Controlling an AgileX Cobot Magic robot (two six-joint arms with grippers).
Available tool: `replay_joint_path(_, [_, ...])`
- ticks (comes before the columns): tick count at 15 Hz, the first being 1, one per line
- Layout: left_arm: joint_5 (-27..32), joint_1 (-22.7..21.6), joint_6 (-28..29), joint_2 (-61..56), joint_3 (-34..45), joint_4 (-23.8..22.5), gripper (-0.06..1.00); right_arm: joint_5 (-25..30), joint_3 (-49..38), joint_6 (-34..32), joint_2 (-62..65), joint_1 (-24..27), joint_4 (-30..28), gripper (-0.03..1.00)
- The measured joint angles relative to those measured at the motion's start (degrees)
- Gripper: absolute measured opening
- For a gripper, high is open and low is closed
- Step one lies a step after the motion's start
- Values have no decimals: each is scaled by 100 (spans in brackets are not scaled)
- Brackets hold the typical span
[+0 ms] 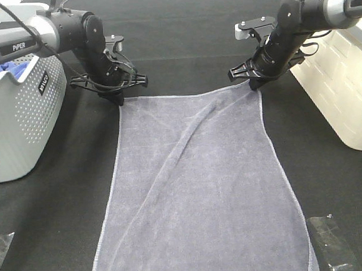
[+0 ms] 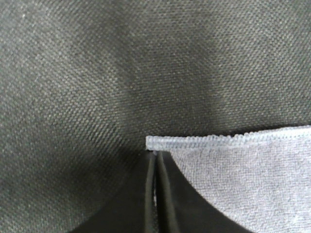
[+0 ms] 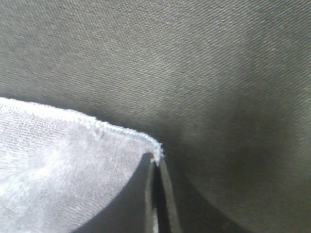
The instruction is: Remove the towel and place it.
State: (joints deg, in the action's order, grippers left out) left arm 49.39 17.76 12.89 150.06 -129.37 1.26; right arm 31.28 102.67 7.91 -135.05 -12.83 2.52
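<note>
I have one towel [image 1: 195,188] in view, grey-lavender with a paler stitched hem. It lies spread flat on the black table [image 1: 183,28], running from the two grippers at its far edge down past the near edge of the high view. A long diagonal crease crosses it from the far right towards the near left.

Both far corners are pinched. My left gripper [image 2: 156,158] has its jaws pressed together right at the towel's left corner, with the hem showing just past the tips, so I read it as clamped on the cloth. My right gripper [image 3: 156,165] is closed the same way on the right corner, with a sliver of pale cloth between the jaws. The left gripper sits low, at the table; the right is a little above it, holding its corner raised.

I count two arms. The left arm [image 1: 76,32] carries the word "PiPER" in white. The right arm [image 1: 319,9] shows only the first letters of its marking at the frame edge, too cut off to read.

On the left stands one grey perforated basket [image 1: 14,129], apart from the towel, with a blue cloth [image 1: 12,65] inside. It has a small dark label [image 1: 43,82] that I cannot read. On the right is one cream bin [image 1: 340,88], also clear of the towel. Two clear plastic scraps lie at the near corners, one left [image 1: 0,246] and one right [image 1: 333,243].
</note>
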Motion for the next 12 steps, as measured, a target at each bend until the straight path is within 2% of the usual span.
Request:
replay_joint_path(2, [172, 0, -23, 29, -304, -34, 0, -166, 57, 0, 11, 0, -52, 0])
replay_joint_path(3, [-241, 34, -23, 46, -493, -52, 0, -298, 155, -6, 11, 11, -52, 0])
replay_joint_path(5, [-693, 115, -23, 6, -796, -304, 0, -579, 413, -6, 11, 11, -69, 0])
replay_joint_path(9, [-1639, 92, 138, 6, -848, -814, 0, -1398, 751, -6, 11, 57, -304, 0])
replay_joint_path(12, [-2567, -17, 390, 63, -854, -1060, 0, -1925, 842, -6, -63, 327, -298, 0])
